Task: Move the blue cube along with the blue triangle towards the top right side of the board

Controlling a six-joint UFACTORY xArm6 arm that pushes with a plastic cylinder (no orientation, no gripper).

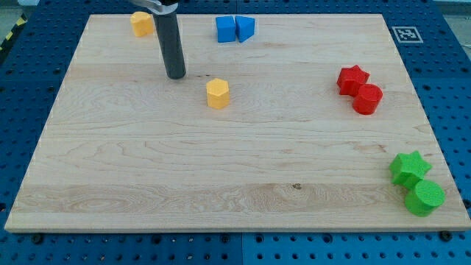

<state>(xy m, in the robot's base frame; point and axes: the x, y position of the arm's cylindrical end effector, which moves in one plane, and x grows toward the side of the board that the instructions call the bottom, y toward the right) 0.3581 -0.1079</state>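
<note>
The blue cube (226, 29) and the blue triangle (245, 29) sit side by side, touching, at the view's top middle of the wooden board (221, 162). My tip (176, 75) rests on the board to the lower left of the blue pair, well apart from both. A yellow hexagonal block (218, 93) lies just to the right of my tip and below the blue cube.
A second yellow block (141, 23) sits at the top left, next to the rod. A red star (352, 79) and a red cylinder (367, 99) touch at the right. A green star (409, 168) and a green cylinder (425, 197) sit at the bottom right. A fiducial marker (404, 33) is at the top right corner.
</note>
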